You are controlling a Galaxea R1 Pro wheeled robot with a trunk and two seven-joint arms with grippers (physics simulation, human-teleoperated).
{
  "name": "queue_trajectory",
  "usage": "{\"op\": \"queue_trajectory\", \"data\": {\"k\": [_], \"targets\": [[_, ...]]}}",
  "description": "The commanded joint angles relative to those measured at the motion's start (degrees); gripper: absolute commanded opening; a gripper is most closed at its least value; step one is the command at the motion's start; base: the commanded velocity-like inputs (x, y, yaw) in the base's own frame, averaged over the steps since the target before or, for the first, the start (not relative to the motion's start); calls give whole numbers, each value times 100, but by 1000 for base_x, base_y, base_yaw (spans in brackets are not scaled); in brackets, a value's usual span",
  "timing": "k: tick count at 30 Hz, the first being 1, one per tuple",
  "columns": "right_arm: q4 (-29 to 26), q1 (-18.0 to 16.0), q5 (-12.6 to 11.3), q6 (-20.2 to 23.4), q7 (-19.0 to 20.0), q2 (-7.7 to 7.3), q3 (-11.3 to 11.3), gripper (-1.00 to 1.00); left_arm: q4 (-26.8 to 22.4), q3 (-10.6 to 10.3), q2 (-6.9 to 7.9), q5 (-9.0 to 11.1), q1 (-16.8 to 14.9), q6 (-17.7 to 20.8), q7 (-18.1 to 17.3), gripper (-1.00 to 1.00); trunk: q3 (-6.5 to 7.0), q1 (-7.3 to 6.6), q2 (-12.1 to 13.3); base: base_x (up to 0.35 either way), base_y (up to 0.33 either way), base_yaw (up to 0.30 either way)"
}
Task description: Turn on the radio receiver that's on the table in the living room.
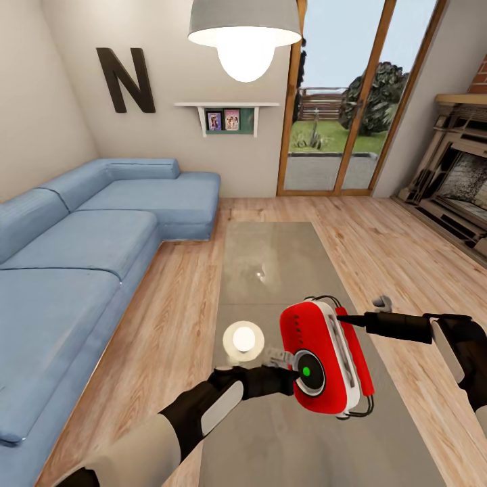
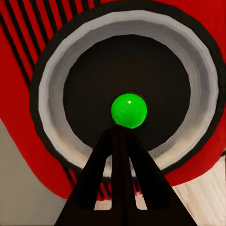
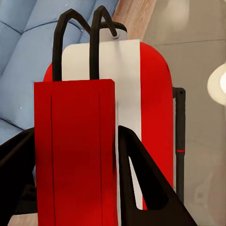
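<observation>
Left gripper (image 2: pixel 123 134) closed, fingers pressed together, tips right on the green centre of the round dark dial (image 2: pixel 127 84). Same contact from the head camera: left gripper (image 1: pixel 289 376) poking in from the near left, touching the dial's face on the radio receiver (image 1: pixel 321 355). Green dot lit at the dial's middle, grey ring around it, red casing beyond.

Right gripper (image 3: pixel 77 155) clamped on the radio receiver's (image 3: pixel 108 117) far side, one black finger each side of a red block on the white-grey band. From the head camera, right gripper (image 1: pixel 348 320) reaching in from the right, gripping the box at its back. Thin wire handle (image 3: pixel 77 42) looping off one end.

Radio tilted, held up over the near part of the table (image 1: pixel 270 264), glossy tabletop reflecting the pendant lamp (image 1: pixel 244 34). Blue sofa (image 1: pixel 81 250) along the left, plank floor (image 1: pixel 385 250) around, big dark N (image 1: pixel 126 79) on the wall, fireplace (image 1: pixel 460 182) off right.
</observation>
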Motion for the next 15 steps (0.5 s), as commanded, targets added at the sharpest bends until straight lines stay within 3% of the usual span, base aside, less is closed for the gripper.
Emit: {"op": "queue_trajectory", "data": {"k": [1, 3, 5, 6, 7, 8, 10, 12, 15], "targets": [[-1, 0, -43, 31, -7, 1, -1, -100, -90, 0, 0, -2, 0, -30, -1, -100, 0, 0, 0, 0, 0, 0], [56, 1, 101, 24, -29, 1, -4, -100, -392, 4, 0, 3, 3, -79, -20, -100, 0, 0, 0, 0, 0, 0], [183, -2, 408, -11, -52, 4, -13, -100, -660, -2, 0, 16, 7, -80, -30, -100, 0, 0, 0, 0, 0, 0], [311, -3, 641, -114, -69, 8, -16, -100, -842, -78, 0, 38, 8, -73, -33, -100, 0, 0, 0, 0, 0, 0], [357, -3, 700, -168, -72, 8, -16, -100, -895, -129, 0, 51, 8, -71, -34, -100, 0, 0, 0, 0, 0, 0], [474, -3, 815, -338, -79, 9, -22, -100, -1031, -340, 0, 123, 9, -67, -35, -100, 0, 0, 0, 0, 0, 0], [567, -4, 906, -497, -84, 6, -26, -100, -1151, -645, 0, 351, 9, -64, -36, -100, 0, 0, 0, 0, 0, 0], [598, -4, 947, -555, -88, 1, -31, -100, -1197, -767, 0, 492, 9, -58, -32, -100, 0, 0, 0, 0, 0, 0], [609, -4, 970, -576, -95, -14, -39, -100, -1214, -817, 0, 540, 9, -23, -26, -100, 0, 0, 0, 0, 0, 0]]}}
